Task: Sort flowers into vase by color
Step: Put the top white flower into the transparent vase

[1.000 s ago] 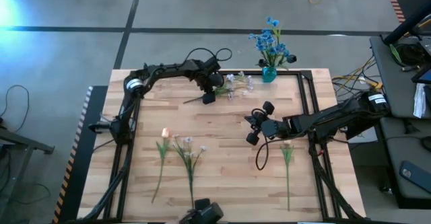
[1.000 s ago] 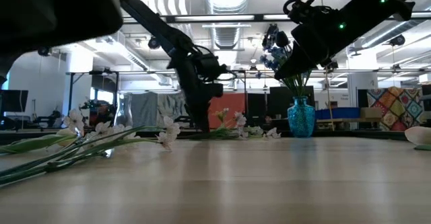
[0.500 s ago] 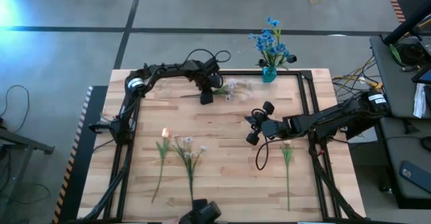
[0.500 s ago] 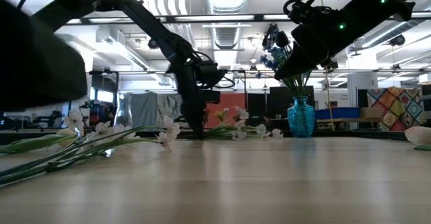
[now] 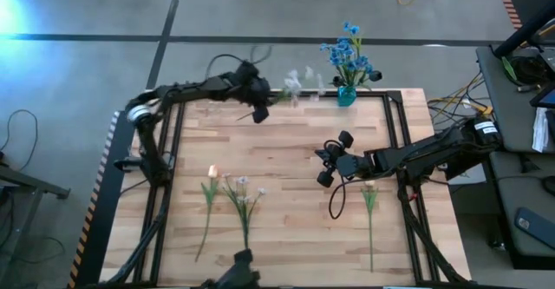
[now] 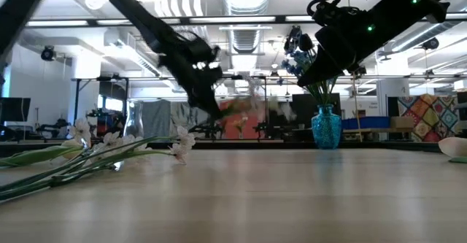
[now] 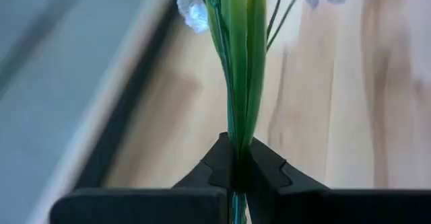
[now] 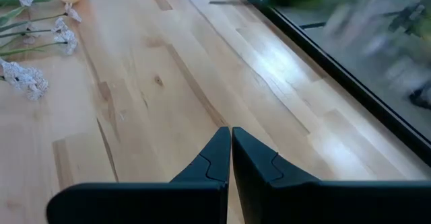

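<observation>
Left tool (image 5: 258, 114) now clamped on white-lilac flower (image 5: 293, 84), lifted off tabletop (image 5: 286, 163) near far edge, right tool (image 5: 323, 165) unmoved, fingers together.

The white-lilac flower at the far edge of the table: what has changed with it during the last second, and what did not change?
The left gripper closed on the white-lilac flower stem and lifted it off the table, toward the far edge near the blue vase. The right gripper stayed shut over the middle of the table, and the other flowers lie where they were.
</observation>
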Tool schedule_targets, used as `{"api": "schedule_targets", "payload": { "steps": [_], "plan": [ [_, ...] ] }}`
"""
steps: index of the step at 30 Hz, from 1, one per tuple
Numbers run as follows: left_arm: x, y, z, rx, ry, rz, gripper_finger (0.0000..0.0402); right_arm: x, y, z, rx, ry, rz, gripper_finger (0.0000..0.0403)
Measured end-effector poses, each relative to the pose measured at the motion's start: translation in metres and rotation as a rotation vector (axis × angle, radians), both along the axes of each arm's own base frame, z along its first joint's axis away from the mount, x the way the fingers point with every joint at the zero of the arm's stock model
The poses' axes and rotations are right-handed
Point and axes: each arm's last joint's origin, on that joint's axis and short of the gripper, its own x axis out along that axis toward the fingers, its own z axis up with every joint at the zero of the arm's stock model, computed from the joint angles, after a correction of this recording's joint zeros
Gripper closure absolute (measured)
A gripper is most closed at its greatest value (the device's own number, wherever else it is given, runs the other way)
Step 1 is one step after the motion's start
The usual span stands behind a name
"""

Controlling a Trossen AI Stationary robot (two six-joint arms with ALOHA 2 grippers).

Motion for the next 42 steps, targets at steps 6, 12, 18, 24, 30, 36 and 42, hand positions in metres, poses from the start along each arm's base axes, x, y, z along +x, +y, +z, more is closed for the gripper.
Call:
{"api": "schedule_targets", "payload": {
  "steps": [6, 12, 18, 24, 30, 36, 42],
  "plan": [
    [-0.045, -0.024, 0.023, 0.182, -0.268, 0.153, 0.0401, 0.001, 0.000, 0.002, -0.001, -0.018, 0.002, 0.0394],
    [-0.091, -0.050, 0.046, 0.369, -0.488, 0.343, 0.0401, 0.002, 0.000, 0.002, -0.002, -0.026, 0.002, 0.0394],
    [-0.129, -0.070, 0.077, 0.515, -0.595, 0.486, 0.0401, 0.002, 0.000, 0.002, -0.002, -0.027, 0.001, 0.0394],
    [-0.166, -0.083, 0.112, 0.662, -0.731, 0.554, 0.0402, 0.002, 0.000, 0.003, 0.004, -0.035, -0.004, 0.0394],
    [-0.184, -0.084, 0.107, 0.737, -0.789, 0.612, 0.0401, 0.002, 0.000, 0.003, 0.001, -0.040, -0.010, 0.0394],
    [-0.190, -0.084, 0.071, 0.740, -0.873, 0.644, 0.0401, 0.002, -0.001, 0.003, -0.009, -0.044, -0.022, 0.0394],
    [-0.195, -0.085, 0.049, 0.785, -0.868, 0.707, 0.0401, 0.002, 0.000, 0.004, -0.008, -0.046, -0.022, 0.0394]
  ]
}}
